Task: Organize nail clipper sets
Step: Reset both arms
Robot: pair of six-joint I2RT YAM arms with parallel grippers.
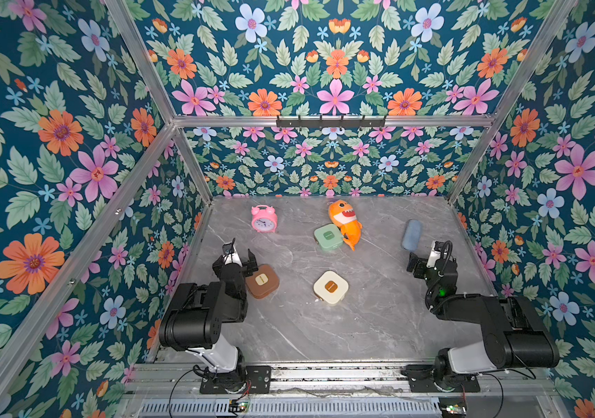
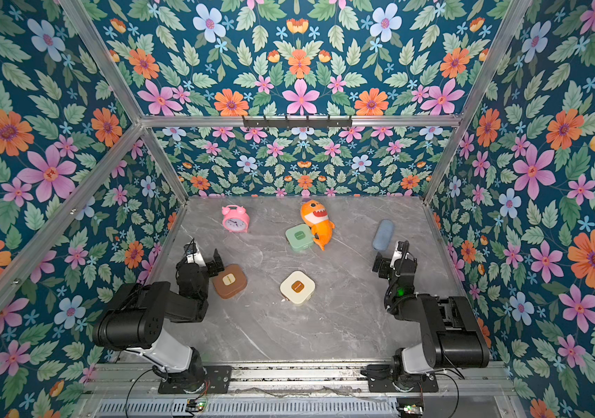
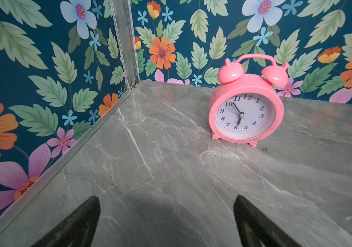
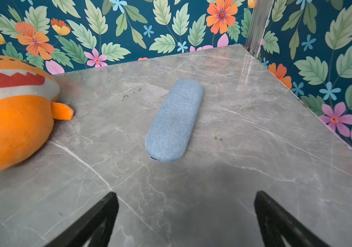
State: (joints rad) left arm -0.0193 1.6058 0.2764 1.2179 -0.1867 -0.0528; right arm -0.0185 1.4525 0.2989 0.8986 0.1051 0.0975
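Both arms are reaching forward over the grey marbled surface (image 1: 361,325), nearest of all in both top views. Left pincer (image 3: 166,222) is hanging with its jaws spread wide, and in the left wrist view only bare surface is showing between them. Right pincer (image 4: 187,218) is likewise standing wide apart and gripping nothing.

Cream case (image 1: 330,287) is lying shut near the middle of the surface, with a brown label on its lid. Brown case (image 1: 262,281) is sitting shut to the left of the cream case, on about the same line. In both top views the left arm's wrist is overlapping the brown case's left edge; whether it is touching the case cannot be told. Mint green case (image 1: 328,237) is lying shut straight beyond the cream case, toward the back wall, and the orange shark plush (image 1: 345,220) is touching its right side. Pink alarm clock (image 1: 263,218) is standing upright beyond and to the left of the cream case. The blue-grey pouch (image 1: 412,234) is lying beyond and to the right of the cream case — just ahead of the right pincer.
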